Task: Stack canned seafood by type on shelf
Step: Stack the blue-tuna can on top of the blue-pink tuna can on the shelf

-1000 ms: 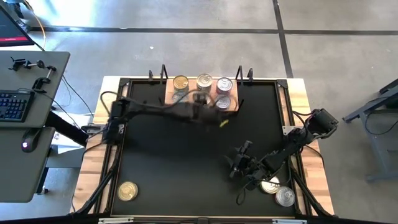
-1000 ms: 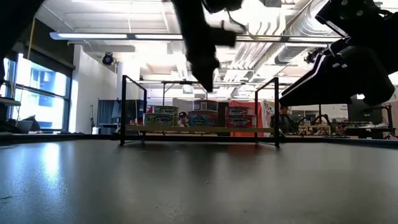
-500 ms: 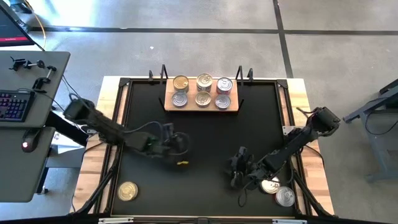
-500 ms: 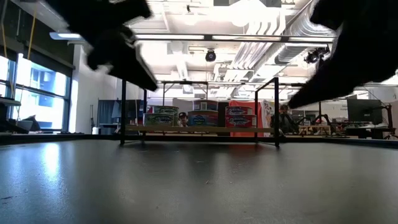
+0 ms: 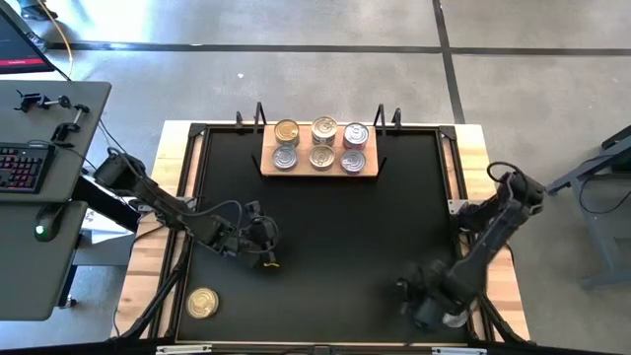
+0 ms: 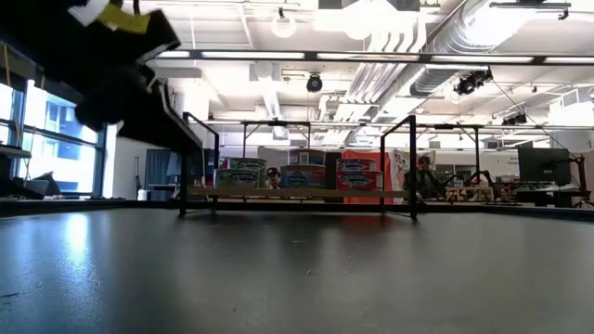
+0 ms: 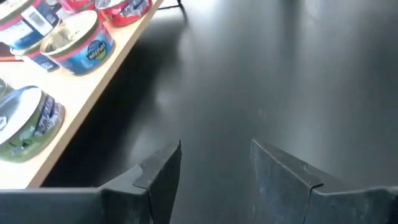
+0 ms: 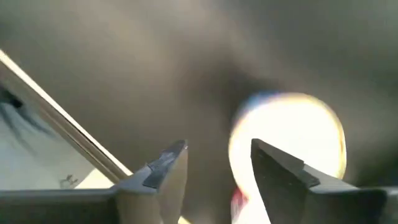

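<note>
The light-brown wooden shelf (image 5: 320, 170) stands at the table's far middle with several tins on it, among them a gold-lidded tin (image 5: 287, 130) and a red-sided tin (image 5: 356, 135). It also shows in the low view (image 6: 302, 193). One gold tin (image 5: 202, 303) rests on its base at the near left. My left gripper (image 5: 264, 245) hangs open and empty over the bare table left of centre, as the left wrist view (image 7: 214, 149) shows. My right gripper (image 8: 217, 155) is open over a bright tin lid (image 8: 292, 140) at the near right, where the arm (image 5: 463, 266) hides the tins from above.
The black tabletop (image 5: 325, 227) lies bare between the shelf and the near edge. Black rails frame the table, with wooden margins (image 5: 498, 286) outside them. A desk with a keyboard (image 5: 30, 163) stands beyond the table's left side.
My left gripper has drawn back from the shelf toward the table's near left, empty. My right gripper has gone toward the near right corner and now stands over the tins there.
</note>
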Robot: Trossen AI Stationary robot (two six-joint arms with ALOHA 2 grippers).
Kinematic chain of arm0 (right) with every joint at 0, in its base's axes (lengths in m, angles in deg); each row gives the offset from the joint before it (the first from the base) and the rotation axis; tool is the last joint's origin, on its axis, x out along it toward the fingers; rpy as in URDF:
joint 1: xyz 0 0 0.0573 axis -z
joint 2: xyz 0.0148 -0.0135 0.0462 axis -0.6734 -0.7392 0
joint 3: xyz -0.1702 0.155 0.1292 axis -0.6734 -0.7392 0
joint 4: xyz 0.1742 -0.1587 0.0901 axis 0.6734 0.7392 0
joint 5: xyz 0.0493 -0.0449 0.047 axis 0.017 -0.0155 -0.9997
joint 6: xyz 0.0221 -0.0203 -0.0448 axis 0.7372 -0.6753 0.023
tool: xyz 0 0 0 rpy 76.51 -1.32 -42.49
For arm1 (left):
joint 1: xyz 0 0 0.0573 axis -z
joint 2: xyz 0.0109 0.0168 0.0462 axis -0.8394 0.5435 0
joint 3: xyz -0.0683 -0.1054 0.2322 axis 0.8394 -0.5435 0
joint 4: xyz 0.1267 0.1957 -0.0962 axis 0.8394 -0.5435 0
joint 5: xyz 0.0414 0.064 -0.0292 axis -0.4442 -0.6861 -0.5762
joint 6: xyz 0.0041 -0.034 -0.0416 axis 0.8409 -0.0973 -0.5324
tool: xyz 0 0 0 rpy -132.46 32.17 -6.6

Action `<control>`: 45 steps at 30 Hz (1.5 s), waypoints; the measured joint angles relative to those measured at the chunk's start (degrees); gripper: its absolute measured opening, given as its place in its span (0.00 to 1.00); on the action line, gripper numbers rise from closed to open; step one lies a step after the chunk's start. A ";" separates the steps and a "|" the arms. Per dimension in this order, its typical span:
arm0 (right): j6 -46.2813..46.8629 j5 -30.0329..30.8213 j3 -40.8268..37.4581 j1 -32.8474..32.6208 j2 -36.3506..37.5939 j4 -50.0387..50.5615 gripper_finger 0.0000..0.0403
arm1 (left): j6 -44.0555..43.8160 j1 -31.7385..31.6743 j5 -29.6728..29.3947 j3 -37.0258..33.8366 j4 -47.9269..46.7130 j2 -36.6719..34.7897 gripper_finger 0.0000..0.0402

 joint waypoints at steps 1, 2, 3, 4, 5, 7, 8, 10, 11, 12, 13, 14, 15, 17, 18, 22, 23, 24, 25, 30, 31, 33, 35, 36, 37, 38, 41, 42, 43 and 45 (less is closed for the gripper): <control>3.99 -1.53 -0.35 -1.52 -0.04 0.35 0.40 | -0.02 0.00 0.01 -0.60 1.00 0.29 0.46; 7.57 -3.12 -0.88 -2.87 -0.04 0.32 0.38 | 0.00 0.00 -0.01 -1.11 1.76 0.50 0.46; 10.77 -4.70 -1.47 -4.17 -0.04 0.25 0.36 | 0.00 -0.01 -0.05 -1.59 2.81 0.73 0.46; 13.54 -6.07 -2.05 -5.28 -0.04 0.20 0.34 | 0.00 0.00 -0.03 -2.23 4.15 0.94 0.46; 15.97 -7.11 -2.57 -6.33 -0.08 0.26 0.33 | 0.06 0.00 -0.05 -2.65 4.78 1.14 0.46; 19.62 -7.41 -3.37 -8.07 -0.11 0.55 0.30 | 0.93 -0.01 -0.10 -3.14 6.42 1.58 0.46; 20.66 -7.37 -3.62 -8.62 -0.11 0.64 0.29 | 1.50 -0.02 -0.13 -3.13 6.72 1.65 0.46; 21.99 -7.29 -4.17 -9.18 -0.11 0.62 0.27 | 3.50 -0.08 -0.23 -3.13 7.85 1.65 0.46; 22.47 -7.15 -4.24 -9.32 -0.11 0.84 0.27 | 4.66 -0.20 -0.23 -3.11 8.56 1.65 0.46; 22.56 -7.07 -4.24 -9.36 -0.11 0.85 0.26 | 5.54 -0.26 -0.23 -3.09 9.18 1.63 0.46; 22.55 -6.84 -4.24 -9.35 -0.11 0.80 0.26 | 6.52 -0.35 -0.23 -3.11 10.28 1.63 0.46; 22.53 -6.37 -4.24 -9.35 -0.11 0.81 0.26 | 7.50 -0.44 -0.21 -3.10 11.57 1.63 0.46; 22.48 -5.76 -4.24 -9.35 -0.11 0.81 0.25 | 8.23 -0.57 -0.21 -3.09 12.73 1.60 0.46; 21.99 -4.76 -4.24 -9.35 -0.11 0.81 0.25 | 9.00 -0.63 -0.18 -3.09 14.46 1.59 0.46; 21.40 -4.39 -4.24 -9.35 -0.11 0.81 0.25 | 9.07 -0.64 -0.15 -3.09 15.00 1.59 0.46; 20.55 -3.39 -4.24 -9.35 -0.11 0.80 0.25 | 9.11 -0.63 -0.10 -3.09 15.66 1.59 0.46; 20.55 -3.25 -4.24 -9.35 -0.11 0.80 0.25 | 9.11 -0.63 -0.01 -3.09 15.66 1.59 0.46; 20.54 -3.04 -4.24 -9.35 -0.11 0.81 0.25 | 9.10 -0.63 -0.01 -3.09 15.66 1.59 0.46; 20.52 -2.89 -4.24 -9.35 -0.11 0.81 0.25 | 9.11 -0.63 -0.01 -3.09 15.68 1.59 0.46; 20.09 -1.78 -4.24 -8.57 -0.69 4.24 0.25 | 9.09 -0.63 0.01 -3.09 15.66 1.59 0.46; 18.76 -1.86 -4.24 -7.92 -1.06 5.07 0.25 | 9.09 -0.63 0.01 -3.09 15.66 1.59 0.46; 15.00 -2.59 -4.24 -6.22 -1.82 5.51 0.25 | 9.09 -0.63 0.01 -3.09 15.68 1.59 0.46; 11.27 -2.91 -4.24 -4.47 -2.73 5.29 0.25 | 9.09 -0.63 0.01 -3.09 15.66 1.59 0.46; 9.53 -2.81 -4.24 -3.50 -3.35 5.26 0.25 | 9.09 -0.63 0.01 -3.09 15.67 1.59 0.46; 7.79 -2.58 -4.24 -2.57 -3.90 5.11 0.25 | 9.09 -0.63 0.01 -3.09 15.66 1.59 0.46; 5.75 -2.47 -4.24 -1.56 -4.56 4.89 0.25 | 9.09 -0.63 0.01 -3.09 15.66 1.59 0.46; -0.87 -2.59 -4.13 1.43 -6.46 3.61 0.25 | 9.09 -0.61 0.01 -3.09 15.66 1.59 0.46; -3.26 -2.57 -4.09 2.40 -6.78 3.17 0.25 | 9.09 -0.61 0.03 -3.09 15.66 1.59 0.46; -5.63 -2.19 -4.03 3.28 -7.12 2.55 0.25 | 9.09 -0.59 0.03 -3.09 15.63 1.59 0.46; -10.30 0.02 -3.99 4.76 -7.39 -0.01 0.25 | 9.09 -0.59 0.03 -3.07 15.63 1.59 0.46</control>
